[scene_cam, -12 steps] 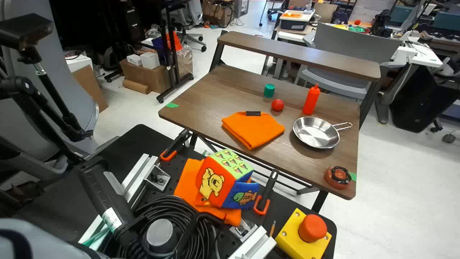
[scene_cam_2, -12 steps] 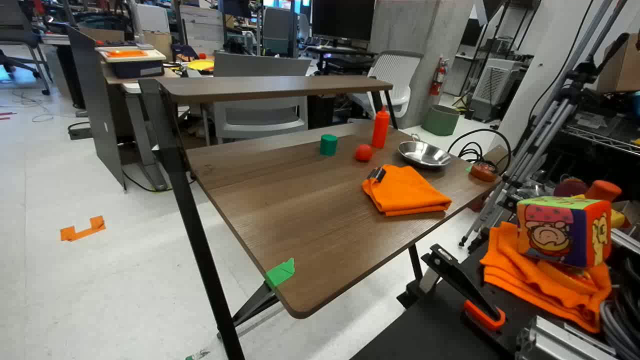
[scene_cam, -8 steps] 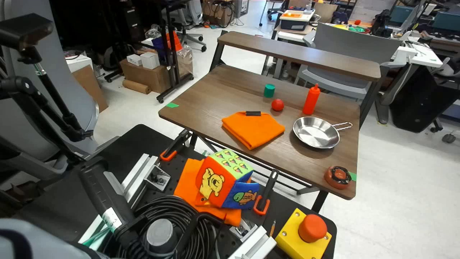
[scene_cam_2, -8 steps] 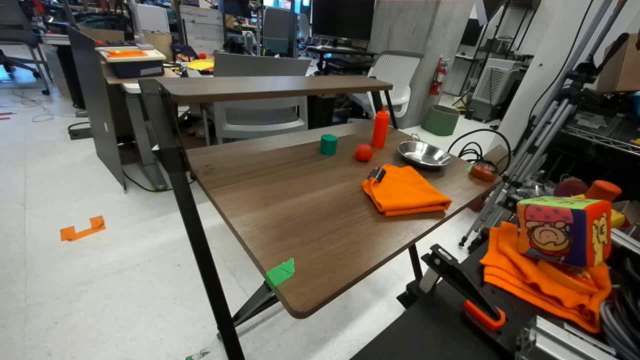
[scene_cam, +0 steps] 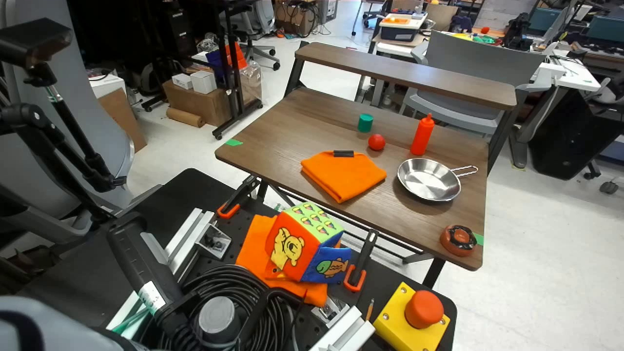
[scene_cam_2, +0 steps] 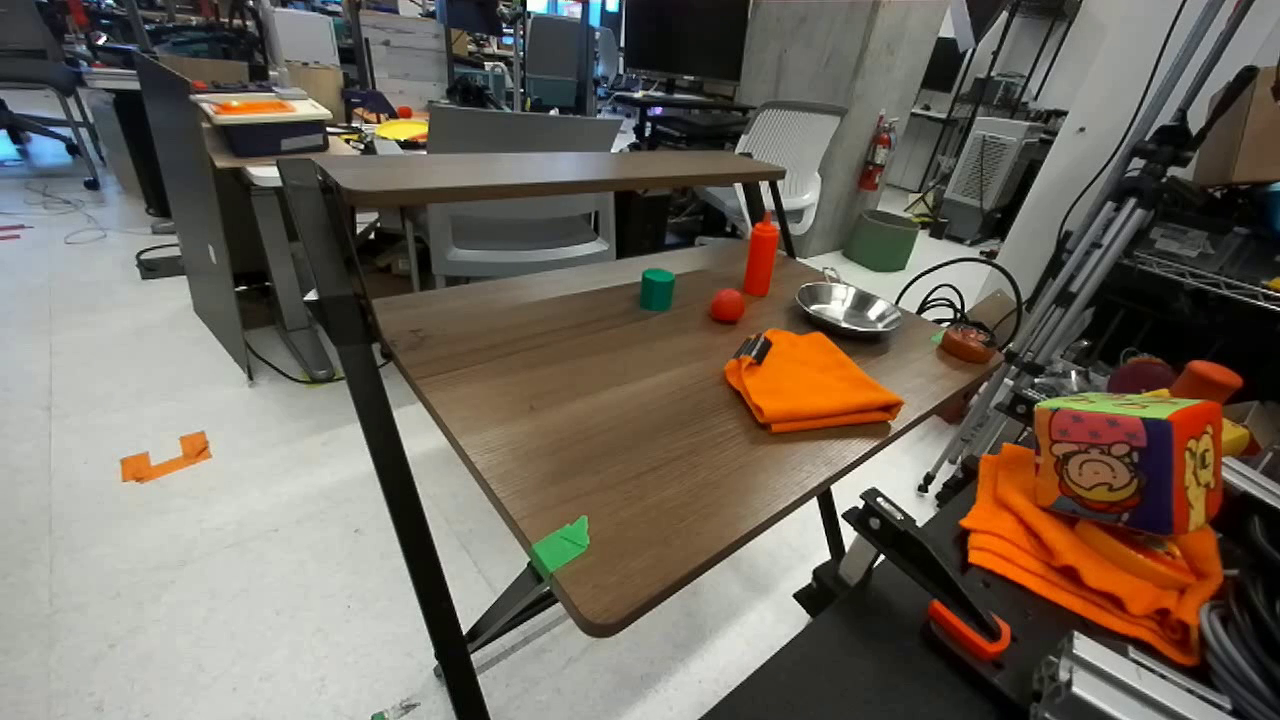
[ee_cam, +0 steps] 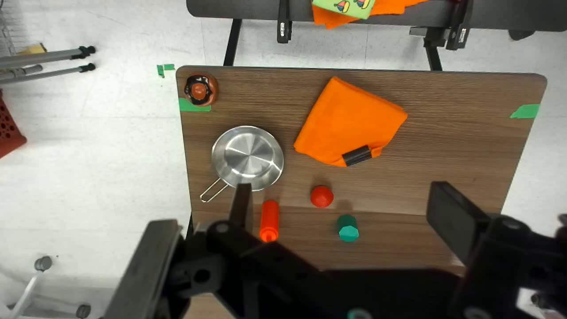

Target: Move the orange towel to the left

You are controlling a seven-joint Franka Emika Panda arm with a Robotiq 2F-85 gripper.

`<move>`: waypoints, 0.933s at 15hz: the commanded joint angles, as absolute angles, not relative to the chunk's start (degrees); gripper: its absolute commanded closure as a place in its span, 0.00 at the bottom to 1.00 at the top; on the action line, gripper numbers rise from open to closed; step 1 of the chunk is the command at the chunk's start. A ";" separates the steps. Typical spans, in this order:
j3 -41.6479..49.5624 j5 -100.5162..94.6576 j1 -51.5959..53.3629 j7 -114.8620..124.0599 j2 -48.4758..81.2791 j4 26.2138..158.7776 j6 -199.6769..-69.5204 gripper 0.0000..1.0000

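The orange towel [scene_cam: 343, 175] lies folded and flat on the brown table [scene_cam: 273, 131], near its front edge; it also shows in an exterior view [scene_cam_2: 815, 385] and in the wrist view [ee_cam: 352, 119]. A dark clip [ee_cam: 357, 155] sits on one edge of the towel. My gripper [ee_cam: 343, 192] shows only in the wrist view, high above the table. Its two fingers are spread wide with nothing between them. The towel lies beyond the fingertips in that view, apart from them. Neither exterior view shows the gripper.
A metal pan [scene_cam: 429, 179], red bottle [scene_cam: 422, 135], red ball [scene_cam: 376, 142] and green cylinder [scene_cam: 365, 123] stand around the towel. A brown round object [scene_cam: 458, 240] sits at a corner. A raised shelf [scene_cam: 404, 73] spans the back. A printed cube [scene_cam: 307, 243] rests on another orange cloth.
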State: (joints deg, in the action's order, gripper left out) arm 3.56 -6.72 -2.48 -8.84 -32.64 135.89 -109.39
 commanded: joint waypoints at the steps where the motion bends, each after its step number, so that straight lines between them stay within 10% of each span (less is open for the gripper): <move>1: 3.75 -6.83 -2.22 -8.73 -32.62 135.79 -109.28 0.00; 14: 2.13 -5.94 -1.36 -5.86 -17.68 135.10 -118.74 0.00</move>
State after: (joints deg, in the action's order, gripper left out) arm 2.60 -6.64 -2.06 -7.14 -21.71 135.82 -115.71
